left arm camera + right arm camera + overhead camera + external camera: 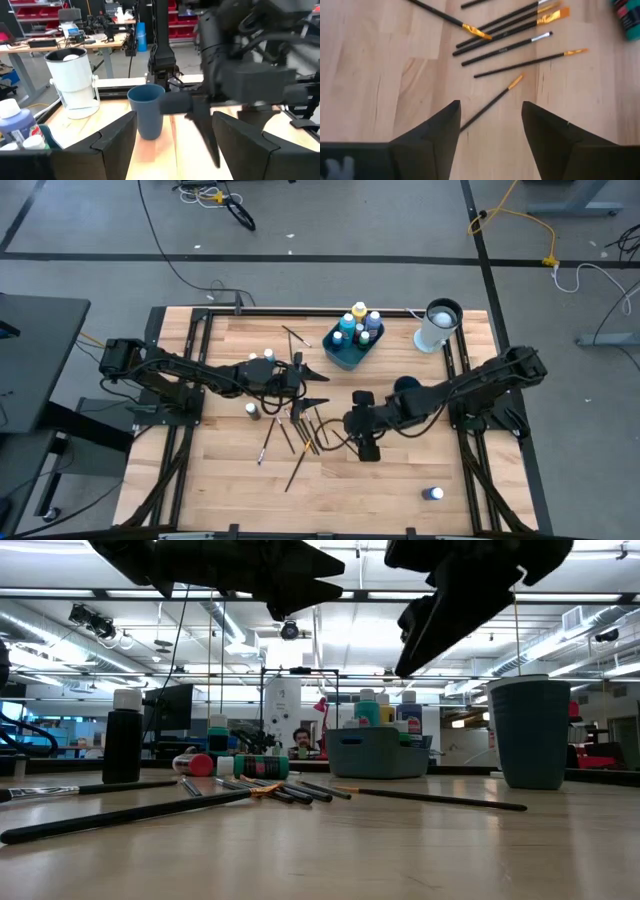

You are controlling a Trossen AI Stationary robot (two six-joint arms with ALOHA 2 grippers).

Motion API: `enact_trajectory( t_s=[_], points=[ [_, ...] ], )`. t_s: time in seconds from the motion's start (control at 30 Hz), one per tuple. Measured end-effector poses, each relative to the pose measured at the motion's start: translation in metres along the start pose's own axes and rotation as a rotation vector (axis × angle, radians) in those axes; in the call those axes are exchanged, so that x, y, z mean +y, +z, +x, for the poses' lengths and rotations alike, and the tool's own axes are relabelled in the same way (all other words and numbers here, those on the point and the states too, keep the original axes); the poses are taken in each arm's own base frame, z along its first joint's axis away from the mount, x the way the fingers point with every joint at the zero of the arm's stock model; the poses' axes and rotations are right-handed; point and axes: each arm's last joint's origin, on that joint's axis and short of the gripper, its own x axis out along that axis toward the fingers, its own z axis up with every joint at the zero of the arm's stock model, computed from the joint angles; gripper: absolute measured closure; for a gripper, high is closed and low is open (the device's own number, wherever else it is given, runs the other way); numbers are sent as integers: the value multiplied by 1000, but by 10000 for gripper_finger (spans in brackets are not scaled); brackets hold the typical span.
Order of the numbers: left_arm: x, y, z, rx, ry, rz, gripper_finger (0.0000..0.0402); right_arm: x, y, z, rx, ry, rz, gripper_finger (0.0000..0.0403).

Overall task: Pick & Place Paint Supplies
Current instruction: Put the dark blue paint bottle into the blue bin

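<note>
Thin black-handled, orange-bristled brushes [520,37] scattered mid-table on light wood tabletop [400,475], workshop behind. Right gripper [490,122] spread wide, empty, above one brush. Left gripper [172,135] wide, empty, nearby.

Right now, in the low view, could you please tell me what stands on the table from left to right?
Black bottle → red bottle → green bottle → grey bin holding bottles → dark cup. The brushes lie across the front, so I leave them out of the order.

wooden table [400,480], scattered brushes [297,436], blue bin [345,356], stray bottle [433,494]
</note>
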Motion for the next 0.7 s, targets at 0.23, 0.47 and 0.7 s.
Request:
enact_trajectory(
  t_s=[0.23,0.47,0.7],
  points=[
    [2,-18,-2,187,77,10,136,14,-2,-2,-1,17,-29,185],
    [1,-30,-5,311,94,-58,136,26,-13,-22,96,199,-55,185],
    [1,-30,-5,309,96,-78,136,46,-25,-54,236,463,64,185]
  ],
)
